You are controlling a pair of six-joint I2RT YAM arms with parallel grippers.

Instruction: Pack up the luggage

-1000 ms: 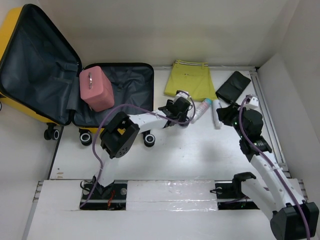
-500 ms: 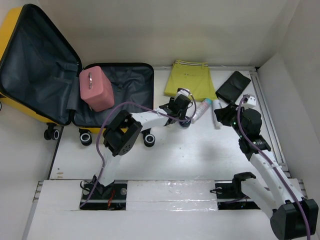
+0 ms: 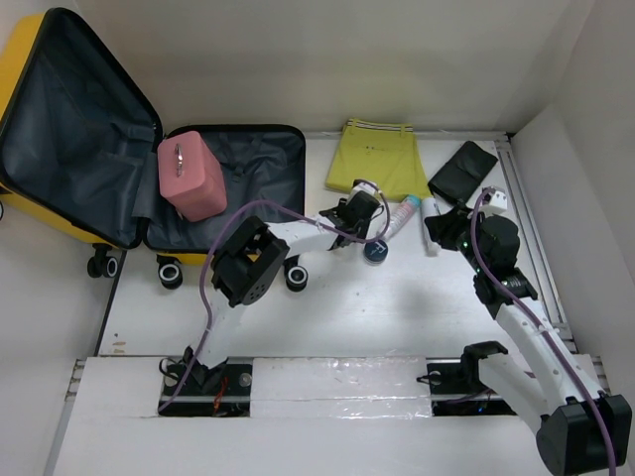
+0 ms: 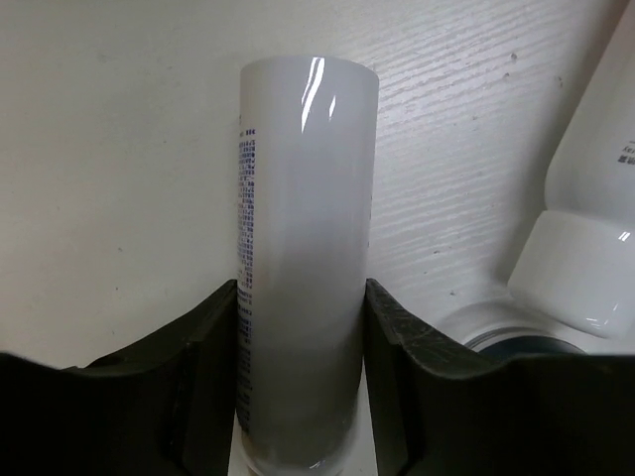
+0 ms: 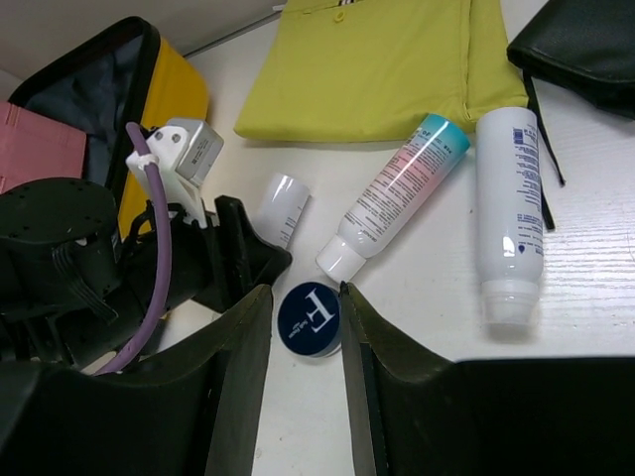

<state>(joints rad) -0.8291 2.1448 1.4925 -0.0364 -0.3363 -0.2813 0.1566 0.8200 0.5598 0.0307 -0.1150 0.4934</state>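
The luggage (image 3: 79, 139) lies open at the far left, a yellow shell with dark grey lining, and shows in the right wrist view as a yellow edge (image 5: 177, 94). My left gripper (image 4: 301, 297) (image 3: 363, 211) is shut on a white tube (image 4: 308, 188) (image 5: 281, 205) lying on the table just in front of the yellow garment; both fingers press its sides. My right gripper (image 5: 303, 296) (image 3: 444, 226) hovers open to the right. A dark blue round jar (image 5: 310, 319) (image 3: 376, 252) shows below its fingers, not touched.
A pink boxy pouch (image 3: 190, 178) sits in the luggage's right half. A folded yellow garment (image 3: 375, 157), a pink-and-teal tube (image 5: 397, 193), a white bottle (image 5: 510, 213) and a black pouch (image 3: 463, 171) lie at the back right. A white wall borders the right side.
The left gripper's jaws have narrowed onto the white tube and it has shifted slightly towards the back, uncovering the blue jar. The right arm has barely moved.
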